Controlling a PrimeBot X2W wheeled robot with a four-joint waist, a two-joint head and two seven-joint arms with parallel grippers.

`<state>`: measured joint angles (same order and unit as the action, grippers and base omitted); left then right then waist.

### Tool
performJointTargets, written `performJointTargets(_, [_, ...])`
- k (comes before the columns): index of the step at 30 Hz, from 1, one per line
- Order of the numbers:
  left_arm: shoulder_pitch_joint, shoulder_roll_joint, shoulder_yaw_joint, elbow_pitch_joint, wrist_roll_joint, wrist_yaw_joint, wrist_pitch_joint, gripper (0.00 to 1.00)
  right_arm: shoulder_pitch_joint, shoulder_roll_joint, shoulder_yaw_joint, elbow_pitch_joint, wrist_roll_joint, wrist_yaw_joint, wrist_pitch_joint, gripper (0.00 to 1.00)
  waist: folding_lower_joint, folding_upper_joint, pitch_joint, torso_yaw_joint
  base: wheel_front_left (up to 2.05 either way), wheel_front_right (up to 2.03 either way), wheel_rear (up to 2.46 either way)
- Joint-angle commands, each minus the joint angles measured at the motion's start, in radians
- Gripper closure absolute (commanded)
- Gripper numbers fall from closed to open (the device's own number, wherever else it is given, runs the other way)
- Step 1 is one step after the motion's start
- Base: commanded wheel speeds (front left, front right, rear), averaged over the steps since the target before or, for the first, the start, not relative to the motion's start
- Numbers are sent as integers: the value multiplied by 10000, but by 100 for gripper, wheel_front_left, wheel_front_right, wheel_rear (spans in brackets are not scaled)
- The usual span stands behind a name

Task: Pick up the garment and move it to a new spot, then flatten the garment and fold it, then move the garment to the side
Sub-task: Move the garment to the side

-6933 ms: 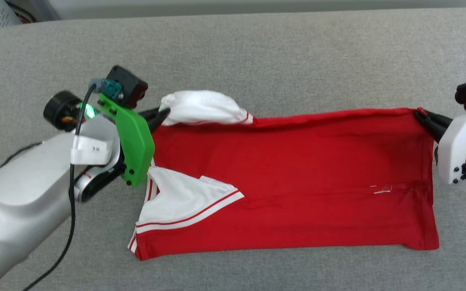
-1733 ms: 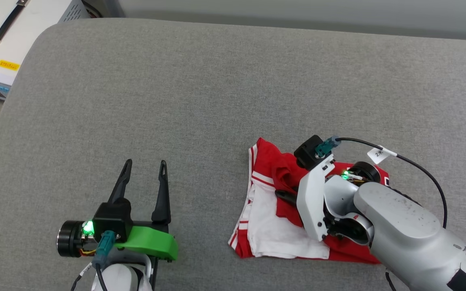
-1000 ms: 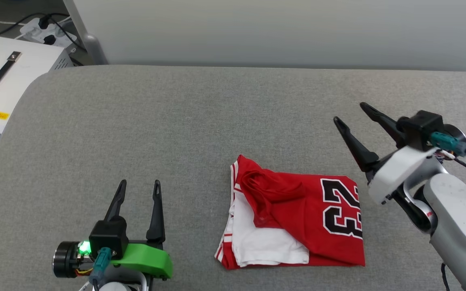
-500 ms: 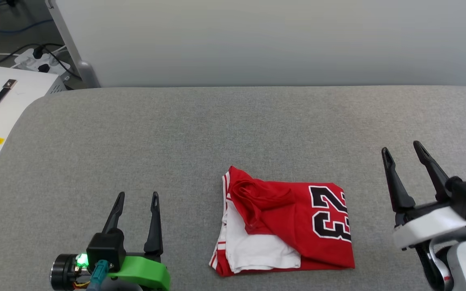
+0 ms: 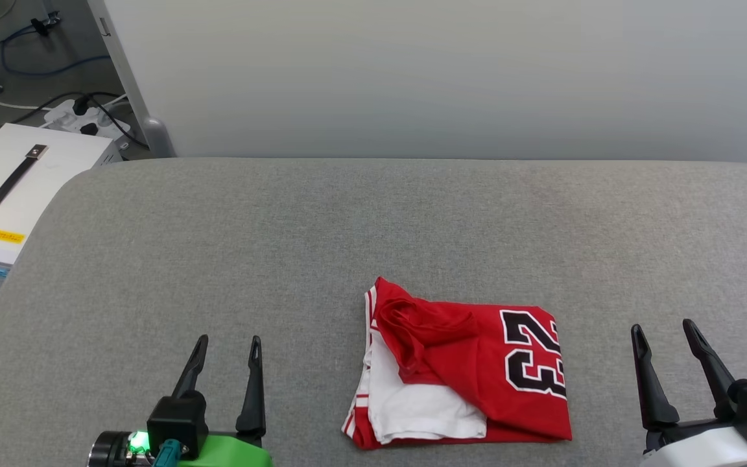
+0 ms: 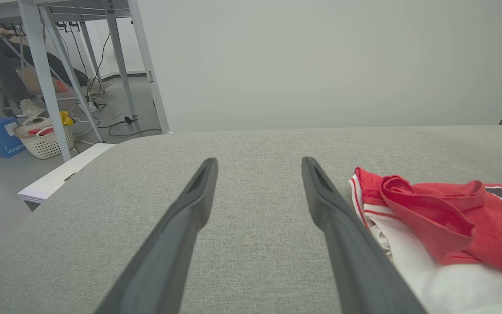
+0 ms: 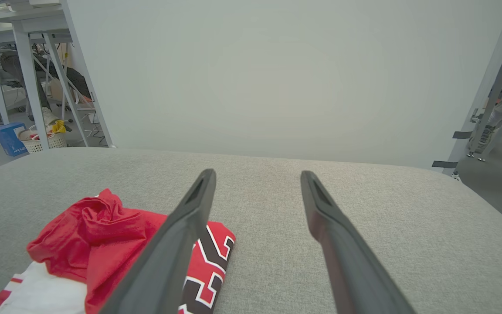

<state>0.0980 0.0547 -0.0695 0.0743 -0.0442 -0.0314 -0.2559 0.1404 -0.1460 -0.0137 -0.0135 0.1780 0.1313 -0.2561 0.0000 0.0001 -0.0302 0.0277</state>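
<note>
Head view, nearest edge: left gripper at lower left, right gripper at lower right. Both have jaws spread wide with nothing between the fingers, and both point away from the robot. Between them the garment lies folded on the grey padded surface, touching neither gripper. Black "23" faces up on its right half. A white sleeve with striped trim shows at front left, and a rumpled red fold sits on top at the left. Beyond: grey padding, then a pale wall panel. Far left, off the surface: a white case with a dark handle, and a power strip behind it.
</note>
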Motion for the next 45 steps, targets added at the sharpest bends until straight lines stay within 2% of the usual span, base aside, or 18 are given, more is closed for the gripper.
performJointTargets(1, [155,-42,-18,21,52,-57,-59,0,121,53,-9,-53,-87,-6,-56,0,0,-1,-17,9,0,0,0])
performJointTargets(13, [90,-22,-16,158,86,-113,-59,0,78,182,67,162,-274,-6,-56,0,0,-1,18,10,0,0,0])
performJointTargets(18, [48,-24,-26,176,80,-109,-59,0,-259,41,-1,71,-318,-6,-56,0,0,-1,50,32,0,0,0])
performJointTargets(23, [-56,-26,-68,195,68,-109,-59,0,-880,-396,-232,-61,-184,-6,-57,0,0,-1,111,116,0,0,0])
performJointTargets(25, [-97,-27,-86,191,59,-104,-59,0,-1257,-734,-244,-131,-140,-6,-22,0,0,-1,161,151,0,0,0])
performJointTargets(26, [-148,-28,-100,183,50,-96,-59,0,-1783,-1168,-226,-322,-95,-6,117,0,0,-1,239,172,0,0,0])
performJointTargets(29, [-244,-30,-120,164,46,-92,-59,0,-2527,-1638,-221,-555,136,-6,436,0,0,-1,384,203,0,0,0])
performJointTargets(31, [-329,-31,-139,150,43,-95,-59,0,-3039,-1980,-133,-605,314,-6,754,0,0,-1,505,242,0,0,0])
performJointTargets(33, [-469,-32,-163,161,40,-103,-59,0,-3730,-2487,252,-435,749,-6,1583,0,0,-1,664,306,0,0,0])
performJointTargets(36, [-556,-33,-157,159,29,-99,-59,0,-4172,-2876,809,-102,1515,-6,2862,0,0,-1,770,347,0,0,0])
performJointTargets(41, [-693,-35,-166,152,16,-91,-59,0,-4481,-3576,1953,438,3103,-6,5269,0,0,-1,976,417,0,0,0])
performJointTargets(45, [-825,-37,-212,150,-6,-83,-59,0,-4338,-3821,2560,817,4374,-6,6634,0,0,-1,1161,497,0,0,0])
